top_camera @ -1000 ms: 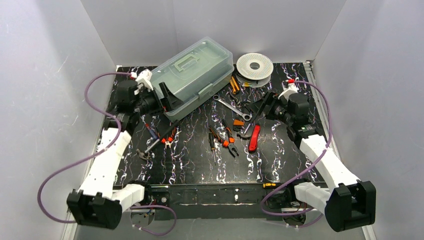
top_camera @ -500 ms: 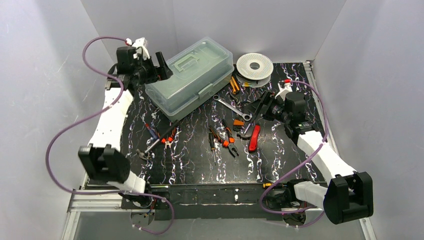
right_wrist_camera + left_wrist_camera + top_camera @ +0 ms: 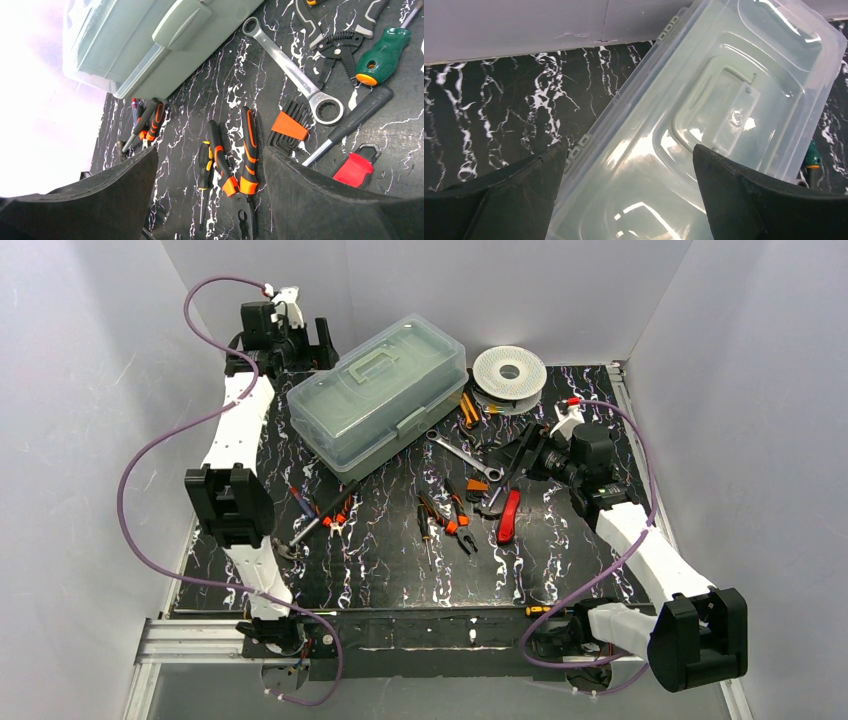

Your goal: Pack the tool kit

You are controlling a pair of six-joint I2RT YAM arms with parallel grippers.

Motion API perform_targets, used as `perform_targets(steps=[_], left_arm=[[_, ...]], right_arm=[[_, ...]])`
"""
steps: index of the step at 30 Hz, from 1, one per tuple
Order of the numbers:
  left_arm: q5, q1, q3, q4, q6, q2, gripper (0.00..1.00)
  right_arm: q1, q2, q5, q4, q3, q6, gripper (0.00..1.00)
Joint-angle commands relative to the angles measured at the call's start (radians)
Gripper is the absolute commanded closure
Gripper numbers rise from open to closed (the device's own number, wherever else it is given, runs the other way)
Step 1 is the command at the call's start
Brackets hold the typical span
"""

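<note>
Packing looks barely begun: the large translucent plastic toolbox (image 3: 380, 395) sits closed at the back of the counter (image 3: 380, 560), with orange-handled pliers (image 3: 457, 512) and a red knife (image 3: 509, 517) loose outside it. The left tool (image 3: 628, 149) above the lid (image 3: 704, 115) and the right tool (image 3: 211, 150) over the pliers both gape wide, empty

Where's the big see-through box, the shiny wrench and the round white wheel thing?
toolbox (image 3: 385, 390): top external view, on its clear lid.
wrench (image 3: 289, 66): right wrist view, on the middle of its shaft.
white spool (image 3: 530, 375): top external view, on its top face with the little holes.
</note>
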Motion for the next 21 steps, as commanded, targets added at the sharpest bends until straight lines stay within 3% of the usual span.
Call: perform_targets(steps=[1,6,10,16,21], left_arm=[[0.203,0.083,0.097,-0.067,-0.049,0.088,0.02],[0.427,0.103,0.201,-0.091,-0.199,0.224,0.02],[0.601,0.105,0.192,-0.08,-0.309,0.277,0.03],[0.604,0.105,-0.133,0.067,-0.4,0.074,0.08],[0.56,0.102,-0.382,0.066,-0.396,-0.145,0.08]], right_arm=[[0.011,0.001,-0.06,0.04,0.052,-0.015,0.16],[0.036,0.096,-0.115,0.064,0.093,0.039,0.16],[0.053,0.197,-0.205,0.28,0.081,0.18,0.16],[0.121,0.379,-0.137,0.535,0.125,0.368,0.17],[0.146,0.594,-0.136,0.767,0.175,0.544,0.17]])
